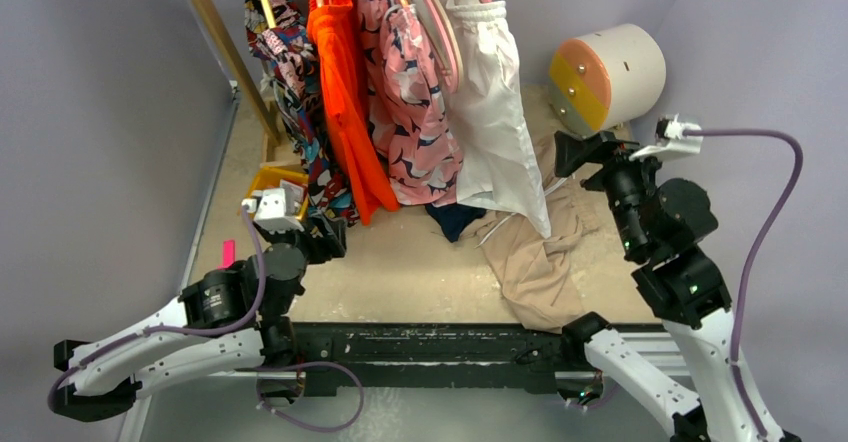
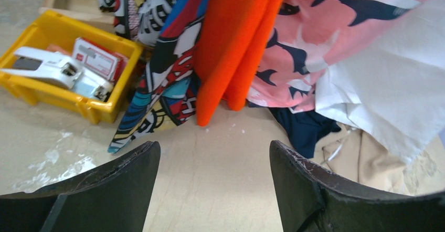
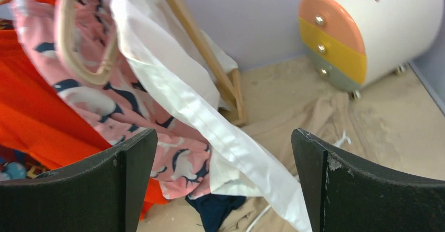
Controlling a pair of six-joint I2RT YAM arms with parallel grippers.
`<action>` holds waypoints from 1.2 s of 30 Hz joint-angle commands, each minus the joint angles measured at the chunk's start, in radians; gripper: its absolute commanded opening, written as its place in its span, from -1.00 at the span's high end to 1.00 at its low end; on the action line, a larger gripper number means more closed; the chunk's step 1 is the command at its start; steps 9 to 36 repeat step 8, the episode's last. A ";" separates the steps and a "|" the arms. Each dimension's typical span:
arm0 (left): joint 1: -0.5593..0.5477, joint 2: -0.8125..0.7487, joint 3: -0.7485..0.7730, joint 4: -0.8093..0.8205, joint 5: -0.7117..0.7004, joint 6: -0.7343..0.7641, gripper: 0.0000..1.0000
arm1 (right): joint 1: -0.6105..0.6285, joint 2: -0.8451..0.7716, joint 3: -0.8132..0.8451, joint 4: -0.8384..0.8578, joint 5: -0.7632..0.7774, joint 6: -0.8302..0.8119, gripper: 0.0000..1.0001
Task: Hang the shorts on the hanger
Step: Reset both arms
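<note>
The white shorts (image 1: 490, 112) hang from the rack at the back, draped over the pink hanger (image 1: 440, 22), with their hem trailing down to the right. In the right wrist view the shorts (image 3: 178, 80) fall diagonally in front of the hanger's loop (image 3: 62, 32). My right gripper (image 1: 575, 152) is just right of the shorts, open (image 3: 223, 143) with nothing between its fingers. My left gripper (image 1: 325, 237) is raised on the left near the yellow bin, open (image 2: 215, 158) over bare table. The shorts' lower edge (image 2: 388, 95) shows at the right of the left wrist view.
On the rack hang a comic-print garment (image 1: 290, 72), an orange one (image 1: 345, 102) and a pink patterned one (image 1: 405, 92). A tan garment (image 1: 540, 252) and navy cloth (image 1: 455, 217) lie on the table. A yellow bin (image 1: 270, 187) stands left, a round cabinet (image 1: 605, 77) back right.
</note>
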 commanded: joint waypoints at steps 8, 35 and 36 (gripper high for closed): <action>0.000 0.048 0.087 -0.166 -0.167 -0.190 -0.47 | 0.000 -0.118 -0.130 0.011 0.172 0.107 -0.98; 0.000 0.048 0.087 -0.166 -0.167 -0.190 -0.47 | 0.000 -0.118 -0.130 0.011 0.172 0.107 -0.98; 0.000 0.048 0.087 -0.166 -0.167 -0.190 -0.47 | 0.000 -0.118 -0.130 0.011 0.172 0.107 -0.98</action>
